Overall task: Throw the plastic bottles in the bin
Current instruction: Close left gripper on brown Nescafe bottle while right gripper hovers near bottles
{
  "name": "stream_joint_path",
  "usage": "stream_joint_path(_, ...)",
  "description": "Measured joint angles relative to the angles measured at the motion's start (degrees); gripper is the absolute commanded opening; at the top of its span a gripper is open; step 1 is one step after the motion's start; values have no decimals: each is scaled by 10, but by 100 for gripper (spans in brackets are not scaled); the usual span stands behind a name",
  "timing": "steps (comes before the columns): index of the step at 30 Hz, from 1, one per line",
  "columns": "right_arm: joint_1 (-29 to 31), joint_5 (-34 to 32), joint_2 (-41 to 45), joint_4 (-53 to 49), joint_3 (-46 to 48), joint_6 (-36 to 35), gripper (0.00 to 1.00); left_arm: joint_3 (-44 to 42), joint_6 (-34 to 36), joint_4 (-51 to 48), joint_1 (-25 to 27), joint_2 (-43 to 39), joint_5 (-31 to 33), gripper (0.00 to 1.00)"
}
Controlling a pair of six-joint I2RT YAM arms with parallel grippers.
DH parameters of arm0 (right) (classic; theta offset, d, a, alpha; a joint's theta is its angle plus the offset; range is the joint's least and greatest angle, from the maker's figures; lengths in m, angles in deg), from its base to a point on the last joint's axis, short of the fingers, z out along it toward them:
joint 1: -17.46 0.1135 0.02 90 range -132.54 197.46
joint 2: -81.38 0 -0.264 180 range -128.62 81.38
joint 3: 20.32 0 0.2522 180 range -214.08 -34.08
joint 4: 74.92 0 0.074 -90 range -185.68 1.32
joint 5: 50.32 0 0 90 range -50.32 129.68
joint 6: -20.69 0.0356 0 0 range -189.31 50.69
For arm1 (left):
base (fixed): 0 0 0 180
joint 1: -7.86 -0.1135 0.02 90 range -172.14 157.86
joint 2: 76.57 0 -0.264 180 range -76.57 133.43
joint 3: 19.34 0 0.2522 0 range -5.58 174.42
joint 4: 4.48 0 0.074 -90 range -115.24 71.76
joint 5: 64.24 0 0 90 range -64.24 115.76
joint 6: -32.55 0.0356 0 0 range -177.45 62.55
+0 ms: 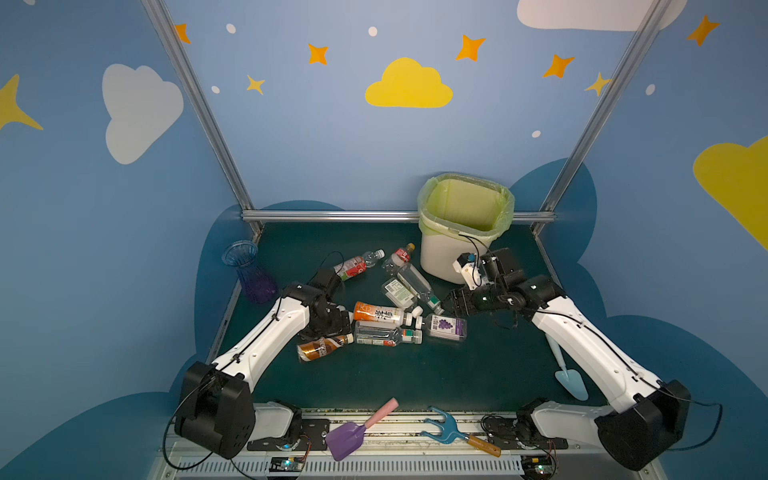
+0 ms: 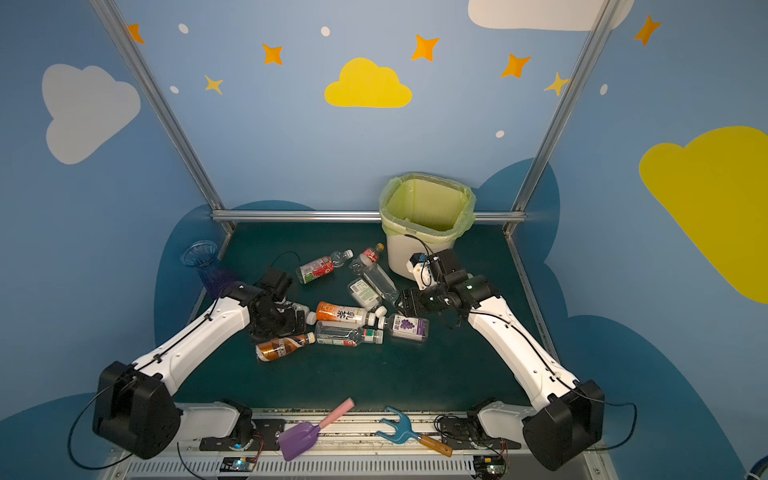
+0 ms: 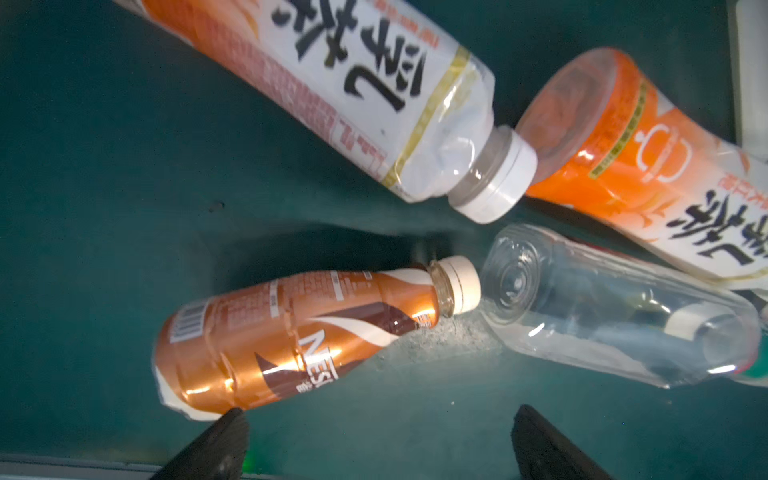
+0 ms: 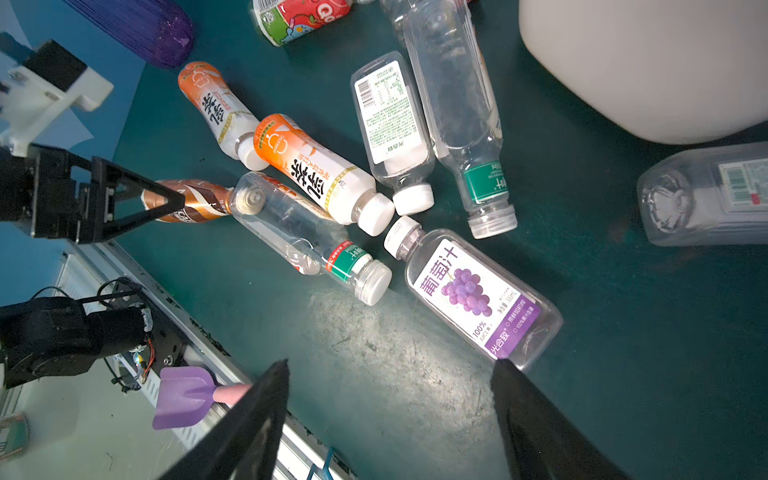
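Several plastic bottles lie in a loose heap mid-table, among them an orange-label one (image 1: 376,312), a brown one (image 1: 322,347) and a grape-label one (image 1: 446,327). The bin (image 1: 465,249), cream with a yellow-green liner, stands upright at the back right. My left gripper (image 3: 378,413) hangs open well above the mat; one fingertip is over the base of the brown bottle (image 3: 291,340) and nothing lies between the jaws. My right gripper (image 4: 392,365) is open and empty over bare mat, beside the grape-label bottle (image 4: 478,299) and in front of the bin (image 4: 644,70).
A blue-purple vase (image 1: 249,270) stands at the back left. A purple shovel (image 1: 353,432) and a blue fork (image 1: 449,428) lie across the front rail. A pale blue trowel (image 1: 569,378) lies partly under the right arm. Another clear bottle (image 4: 706,195) lies by the bin's base.
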Motion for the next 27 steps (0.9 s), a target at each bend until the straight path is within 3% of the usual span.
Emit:
stream_joint_path(6, 0, -3, 31, -3, 24, -2, 78, 17, 48, -2, -1, 73, 22, 100)
stream_joint_path(11, 0, -14, 47, -11, 31, -5, 78, 20, 75, -10, -1, 83, 23, 100)
stream_joint_path(27, 0, -29, 53, -14, 35, -4, 78, 50, 115, -26, -1, 202, 8, 100)
